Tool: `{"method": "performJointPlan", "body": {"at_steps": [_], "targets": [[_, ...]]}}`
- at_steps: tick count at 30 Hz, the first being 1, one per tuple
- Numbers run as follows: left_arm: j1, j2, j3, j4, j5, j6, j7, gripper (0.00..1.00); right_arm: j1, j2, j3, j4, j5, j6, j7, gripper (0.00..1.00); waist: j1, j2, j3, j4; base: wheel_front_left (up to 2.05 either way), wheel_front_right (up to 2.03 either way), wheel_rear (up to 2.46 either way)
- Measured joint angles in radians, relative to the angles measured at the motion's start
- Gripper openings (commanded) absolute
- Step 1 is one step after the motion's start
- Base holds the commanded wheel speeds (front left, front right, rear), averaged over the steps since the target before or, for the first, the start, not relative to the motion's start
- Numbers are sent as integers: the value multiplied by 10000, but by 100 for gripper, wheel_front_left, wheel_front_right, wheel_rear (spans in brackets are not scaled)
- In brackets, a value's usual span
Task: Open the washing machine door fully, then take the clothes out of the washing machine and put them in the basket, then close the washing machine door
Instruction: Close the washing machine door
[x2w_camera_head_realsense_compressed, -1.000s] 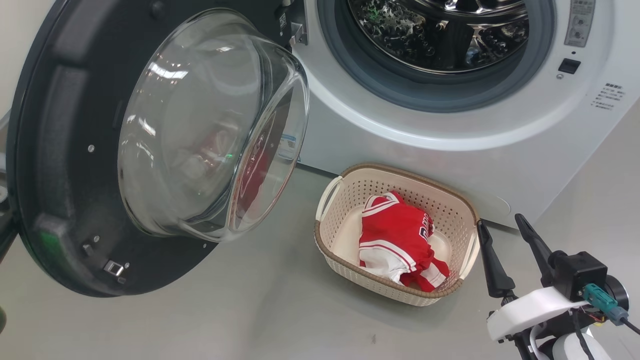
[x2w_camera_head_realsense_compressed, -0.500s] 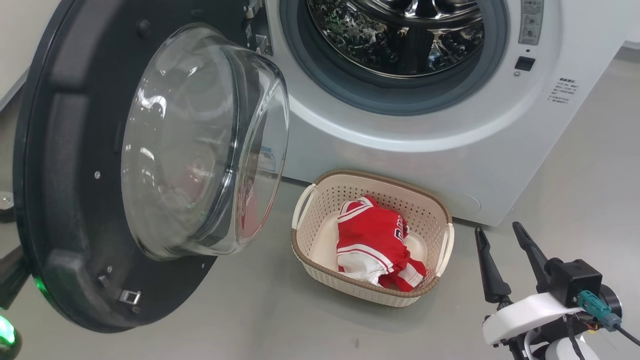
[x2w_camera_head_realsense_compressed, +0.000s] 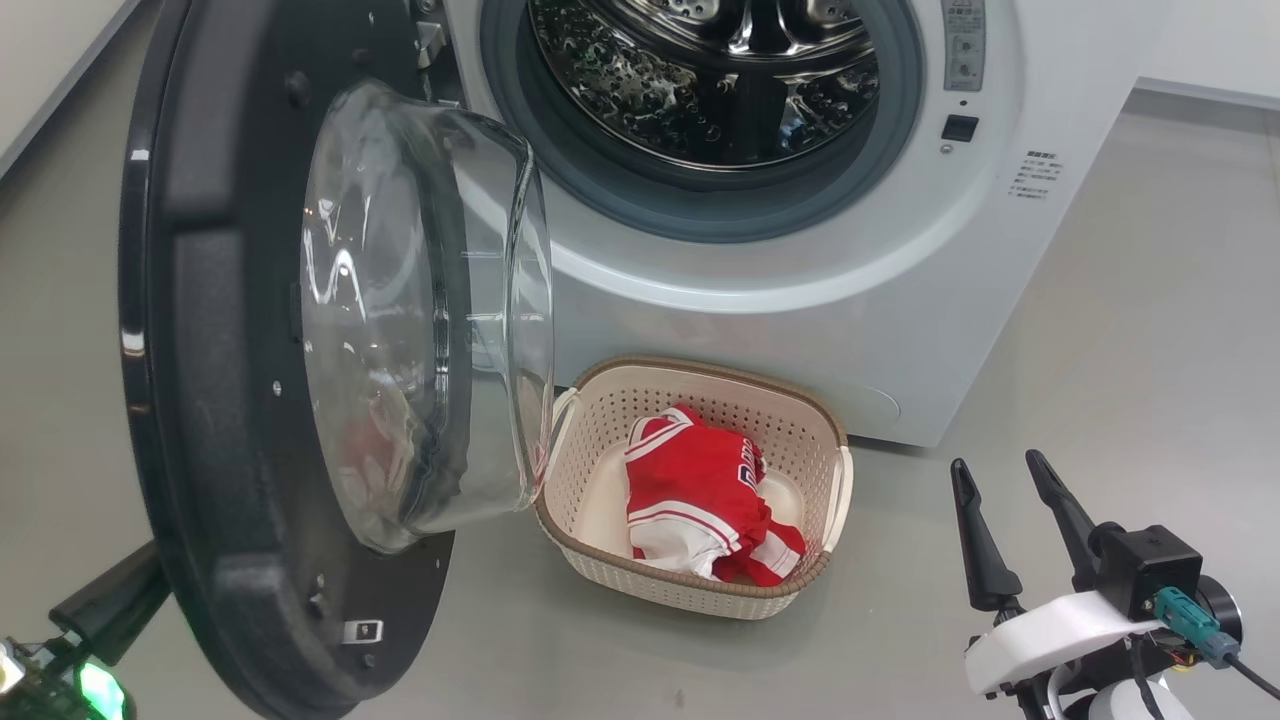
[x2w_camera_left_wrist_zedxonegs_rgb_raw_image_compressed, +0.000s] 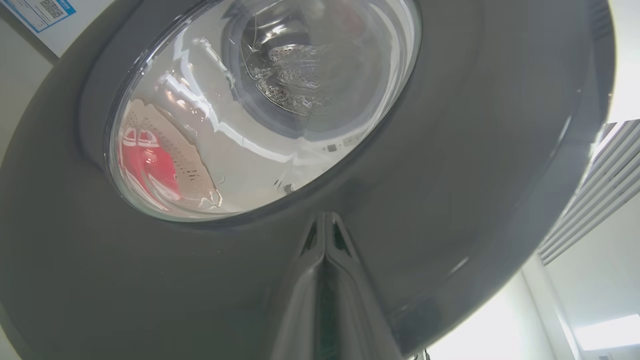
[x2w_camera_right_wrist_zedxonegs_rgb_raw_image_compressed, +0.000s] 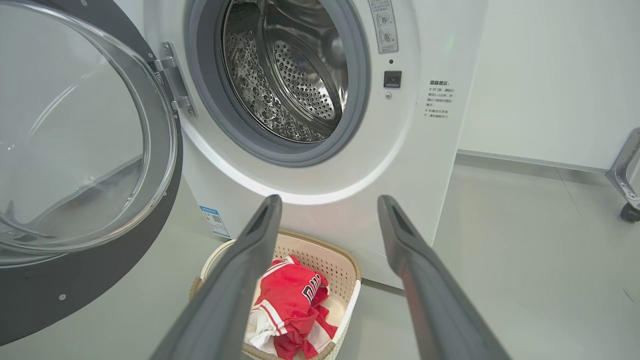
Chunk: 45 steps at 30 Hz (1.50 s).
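The washing machine (x2w_camera_head_realsense_compressed: 800, 300) stands with its steel drum (x2w_camera_head_realsense_compressed: 700, 90) exposed and bare. Its black door (x2w_camera_head_realsense_compressed: 230, 420), with the glass bowl (x2w_camera_head_realsense_compressed: 420, 310), hangs partly swung, nearly edge-on to me. My left gripper (x2w_camera_left_wrist_zedxonegs_rgb_raw_image_compressed: 325, 217) is shut, its tips against the door's glossy outer face (x2w_camera_left_wrist_zedxonegs_rgb_raw_image_compressed: 450, 175); its dark arm (x2w_camera_head_realsense_compressed: 105, 605) pokes out from behind the door. The cream basket (x2w_camera_head_realsense_compressed: 800, 420) sits on the floor before the machine and holds the red and white clothes (x2w_camera_head_realsense_compressed: 700, 490). My right gripper (x2w_camera_head_realsense_compressed: 998, 462) is open and empty, to the right of the basket (x2w_camera_right_wrist_zedxonegs_rgb_raw_image_compressed: 345, 260).
The glass bowl's edge overlaps the basket's left rim in the head view. Grey floor (x2w_camera_head_realsense_compressed: 1100, 350) stretches open to the right of the machine. A metal frame on a castor (x2w_camera_right_wrist_zedxonegs_rgb_raw_image_compressed: 625, 210) stands at the far right by the white wall.
The door has swung toward the machine and now stands more edge-on. The camera has shifted, sliding machine and basket leftward in the picture. The right gripper stays open in place.
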Motion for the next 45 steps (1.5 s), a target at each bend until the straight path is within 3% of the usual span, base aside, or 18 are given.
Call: {"method": "performJointPlan", "body": {"at_steps": [13,30,45], "targets": [[266,-439,-596,-932,-98,0,305,0,-26,71,163,92,-2,10,-69,100,0,0,6,-1106,0,0,0],[57,-744,-903,-1404,-155,15,282,0,-197,192,198,117,-2,6,-171,100,0,0,378,-3258,0,0,0],[-1881,-874,-1329,-966,-52,598,12,0,-550,270,50,105,113,15,-349,100,0,0,1299,-4802,0,0,0]]}}
